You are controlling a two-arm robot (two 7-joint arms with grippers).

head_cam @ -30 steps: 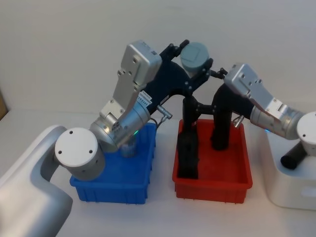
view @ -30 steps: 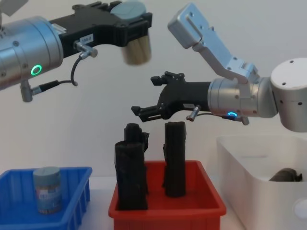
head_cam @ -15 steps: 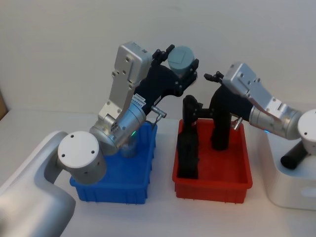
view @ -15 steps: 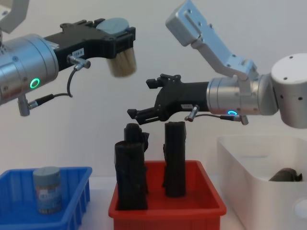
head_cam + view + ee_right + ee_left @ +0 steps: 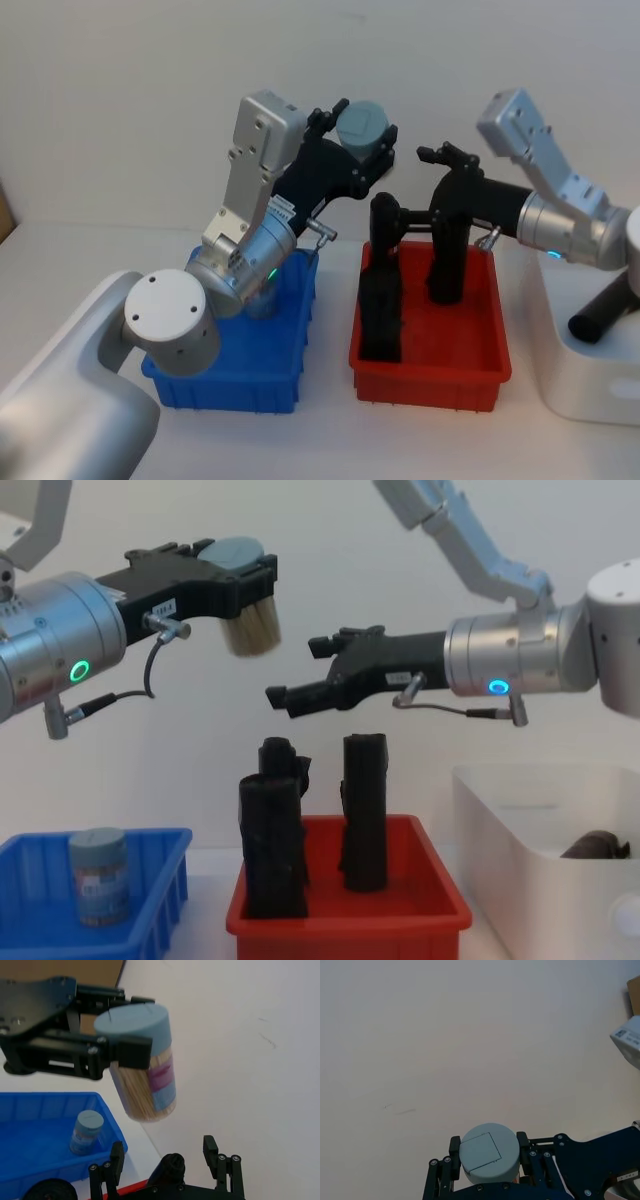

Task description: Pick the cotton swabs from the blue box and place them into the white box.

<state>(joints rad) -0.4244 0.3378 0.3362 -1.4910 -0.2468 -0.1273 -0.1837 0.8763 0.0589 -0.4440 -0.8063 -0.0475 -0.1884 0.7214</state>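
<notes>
My left gripper [image 5: 243,583] is shut on a tub of cotton swabs [image 5: 250,630], held high in the air behind the gap between the blue box [image 5: 150,900] and the red bin. Its grey-blue lid [image 5: 362,125] faces up and toward me. The left wrist view shows the lid [image 5: 487,1152] clamped between the fingers. My right gripper [image 5: 298,670] is open, level, just to the right of the held tub and slightly lower, apart from it. Its wrist view shows the held tub [image 5: 145,1070] straight ahead. A second tub [image 5: 98,875] stands upright in the blue box [image 5: 230,370]. The white box [image 5: 590,385] sits at the far right.
A red bin [image 5: 430,350] between the two boxes holds tall black rolls [image 5: 365,815] standing upright under the grippers. Another black roll [image 5: 600,320] lies in the white box [image 5: 520,820]. A plain wall is close behind.
My left gripper has carried the tub leftward and slightly down. My right arm has lifted, and its gripper now points level toward the tub.
</notes>
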